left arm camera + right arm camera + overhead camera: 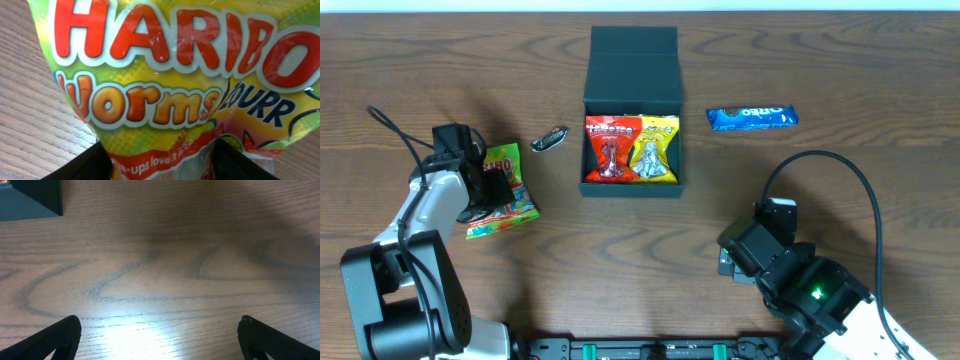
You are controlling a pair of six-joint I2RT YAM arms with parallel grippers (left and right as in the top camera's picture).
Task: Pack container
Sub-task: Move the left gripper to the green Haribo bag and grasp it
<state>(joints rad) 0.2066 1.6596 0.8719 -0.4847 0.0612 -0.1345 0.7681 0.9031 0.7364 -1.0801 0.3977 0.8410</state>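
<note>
Left gripper (159, 162) over Haribo packet (165, 75), container (632, 60) open

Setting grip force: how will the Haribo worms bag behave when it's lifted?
The gummy bag is glossy film with glare on it, so it will probably be slippery and crinkle. It lies flat and looks soft, so it will likely sag from a pinch. It is probably light and unlikely to break.
</note>
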